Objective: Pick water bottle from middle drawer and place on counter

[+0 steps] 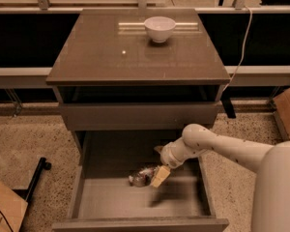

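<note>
camera view: gripper (160, 176) overlaps water bottle (140, 177)

- tool (159, 176) low in the open drawer (130, 204), right against the bottle (141, 177), covering its right end; its outline is smeared
- bottle blurred; cap and label not readable
- drawer's rear floor hidden under the cabinet; its front cut by the bottom edge
- arm (232, 149) runs off the lower right corner
- box (287, 109) cut by the right edge
</note>
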`<state>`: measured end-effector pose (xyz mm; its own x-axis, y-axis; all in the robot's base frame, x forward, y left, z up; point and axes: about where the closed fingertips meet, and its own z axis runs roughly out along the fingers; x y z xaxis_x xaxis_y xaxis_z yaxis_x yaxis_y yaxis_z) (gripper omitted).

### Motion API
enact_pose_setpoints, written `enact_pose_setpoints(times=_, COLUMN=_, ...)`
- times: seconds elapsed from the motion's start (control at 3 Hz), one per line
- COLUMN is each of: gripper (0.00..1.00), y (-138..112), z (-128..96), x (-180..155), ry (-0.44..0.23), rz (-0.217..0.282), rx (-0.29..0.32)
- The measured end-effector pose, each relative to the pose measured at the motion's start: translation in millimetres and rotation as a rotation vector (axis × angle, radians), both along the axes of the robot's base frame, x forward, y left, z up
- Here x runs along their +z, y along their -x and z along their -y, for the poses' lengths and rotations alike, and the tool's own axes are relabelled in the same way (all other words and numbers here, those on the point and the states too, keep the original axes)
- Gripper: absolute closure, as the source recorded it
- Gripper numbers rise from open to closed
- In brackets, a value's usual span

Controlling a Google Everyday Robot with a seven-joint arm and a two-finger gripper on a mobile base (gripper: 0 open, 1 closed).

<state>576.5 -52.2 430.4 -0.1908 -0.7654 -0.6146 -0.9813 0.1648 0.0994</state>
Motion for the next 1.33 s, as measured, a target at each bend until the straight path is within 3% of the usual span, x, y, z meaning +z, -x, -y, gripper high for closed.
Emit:
enact_pose_setpoints(times=0.33, gripper=0.0, y=0.2, z=-15.1, x=-34.9, ry=-0.025, rz=-0.077, rx=0.008)
enact_pose_setpoints(times=0.67, gripper=0.17, y=5.9, z=-17.3, x=-59.6, ry=-0.03, rz=-0.134, rx=-0.001)
enact_pose_setpoints(times=1.0, gripper=0.41, y=11.7, z=-10.4, x=-61.1, ry=-0.022, rz=-0.136, rx=-0.024)
enact_pose_setpoints(times=1.33, gripper=0.63, y=18.6, z=1.1, x=-41.5, ry=-0.018, rz=-0.087, rx=-0.057)
